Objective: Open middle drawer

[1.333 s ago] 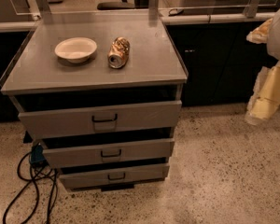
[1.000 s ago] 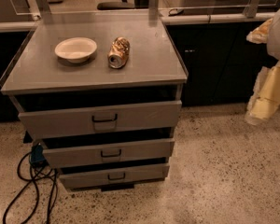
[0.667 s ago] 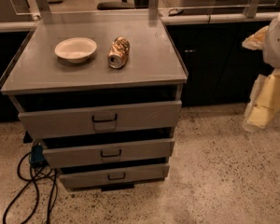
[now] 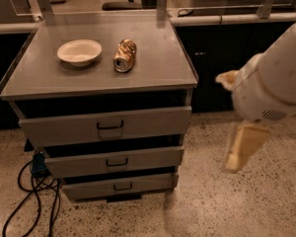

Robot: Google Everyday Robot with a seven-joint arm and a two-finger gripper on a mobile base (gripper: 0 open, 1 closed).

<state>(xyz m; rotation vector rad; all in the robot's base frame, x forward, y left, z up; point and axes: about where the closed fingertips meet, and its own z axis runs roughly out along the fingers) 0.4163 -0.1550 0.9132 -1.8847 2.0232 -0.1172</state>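
The hand (image 4: 240,149) hangs in the air at the right of the scene, below the robot's bulky white arm (image 4: 274,85), above the speckled floor (image 4: 212,209). It is wide open; nothing shows in its hold, and it touches nothing.

Well to its left stands a grey metal drawer cabinet (image 4: 190,100). The middle drawer (image 4: 148,158) sits between the taller top drawer (image 4: 64,127) and the slim bottom drawer (image 4: 153,182), its small black pull (image 4: 117,162) at the centre of the front and a dark gap showing above it. The hand is well apart from that pull.

On the cabinet's worktop (image 4: 158,68) a white bowl (image 4: 79,52) stands at the left, and a crushed can (image 4: 125,56) lies on its side just beside it to the right. Black cables (image 4: 32,194) trail over the floor at the cabinet's near left corner.
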